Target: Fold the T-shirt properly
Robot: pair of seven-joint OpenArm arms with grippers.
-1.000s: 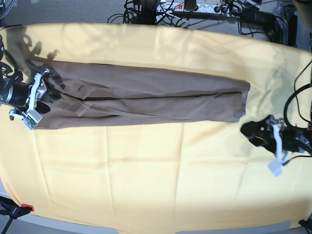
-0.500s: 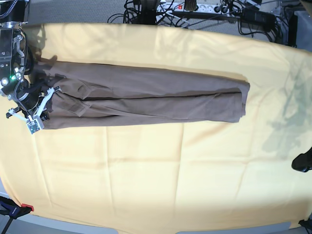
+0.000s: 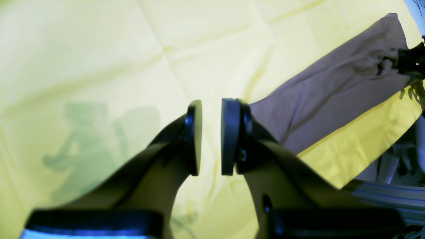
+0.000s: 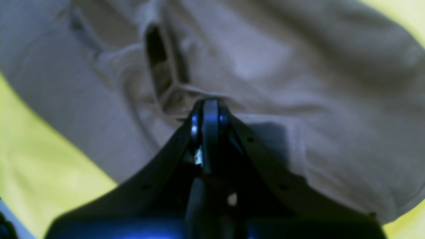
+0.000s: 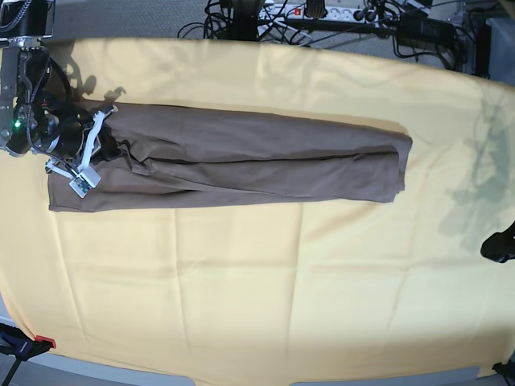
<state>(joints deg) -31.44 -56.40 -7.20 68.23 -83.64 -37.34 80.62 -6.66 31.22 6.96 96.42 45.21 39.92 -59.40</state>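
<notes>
Two pincers differ: the right pincer [image 4: 211, 111] now sits farther inward on the taupe T-shirt [image 5: 282, 149], tips together against its creases; the left pincer [image 3: 211, 137] stands apart. The shirt lies in a long strip across the yellow cloth [image 5: 241, 281].

Grey-brown T-shirt [image 5: 265, 157], yellow cloth [image 5: 241, 281]

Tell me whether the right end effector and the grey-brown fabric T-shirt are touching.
Touching: the right wrist view shows the right end effector shut, its tips pressed into a pinched fold of the grey-brown fabric T-shirt.
</notes>
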